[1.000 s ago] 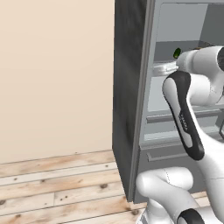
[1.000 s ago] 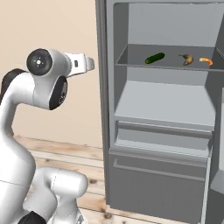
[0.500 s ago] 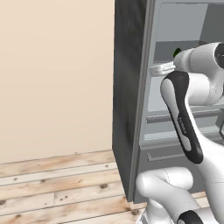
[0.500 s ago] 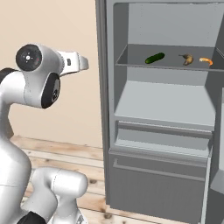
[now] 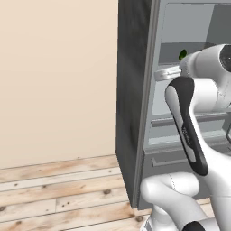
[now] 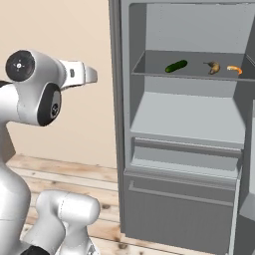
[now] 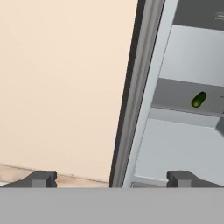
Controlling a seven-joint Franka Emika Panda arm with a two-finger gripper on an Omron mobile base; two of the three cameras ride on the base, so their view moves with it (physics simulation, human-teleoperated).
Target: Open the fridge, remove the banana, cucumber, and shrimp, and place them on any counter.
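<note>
While the fridge (image 6: 164, 124) is standing open, we are holding the claw (image 7: 111, 178) wide and empty outside its left edge, with the cucumber (image 6: 176, 65) lying ahead and to the right on the upper shelf (image 6: 149, 67), long axis slanting across it, left of the banana (image 6: 213, 67) and shrimp (image 6: 234, 69).

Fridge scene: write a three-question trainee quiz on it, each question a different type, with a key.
1. True or false: the fridge stands open.
2. Which item lies leftmost on the shelf in the right base view? A) cucumber B) banana C) shrimp
3. Fill in: the gripper is ____ and holds nothing.

Key
1. True; its inner shelves are exposed.
2. A; banana and shrimp lie to its right on that shelf.
3. open; in the hand view its fingertips stand far apart, away from the food.
</note>
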